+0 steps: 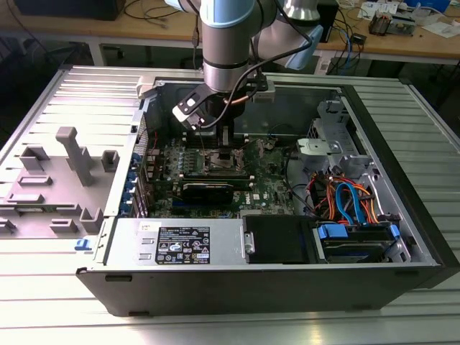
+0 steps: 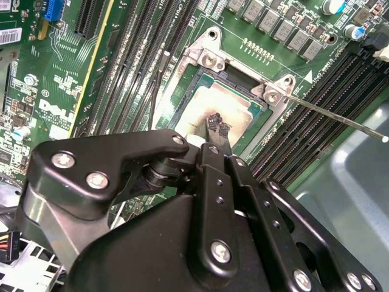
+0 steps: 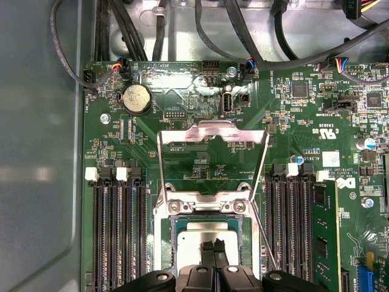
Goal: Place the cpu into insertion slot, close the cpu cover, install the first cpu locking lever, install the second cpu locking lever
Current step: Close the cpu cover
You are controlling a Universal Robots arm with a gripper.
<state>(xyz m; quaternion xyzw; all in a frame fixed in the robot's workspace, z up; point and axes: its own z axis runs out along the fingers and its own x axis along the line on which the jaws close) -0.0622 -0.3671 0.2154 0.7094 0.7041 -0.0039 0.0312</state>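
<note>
Ribbed metal surface carries the open computer case, where upper middle in the exterior view my tool hangs, fingers drawn nearly together and empty, tips at the cpu lying in the insertion slot, reachable, I judge, because the cpu cover stands swung up.

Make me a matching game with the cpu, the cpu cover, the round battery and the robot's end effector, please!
Things:
1. cpu
2. cpu cover
3. round battery
4. end effector

States:
A. swung up, open
B. right over the cpu
C. lying in the insertion slot
D. silvery disc on the green board

Pairs: 1-C, 2-A, 3-D, 4-B.
</note>
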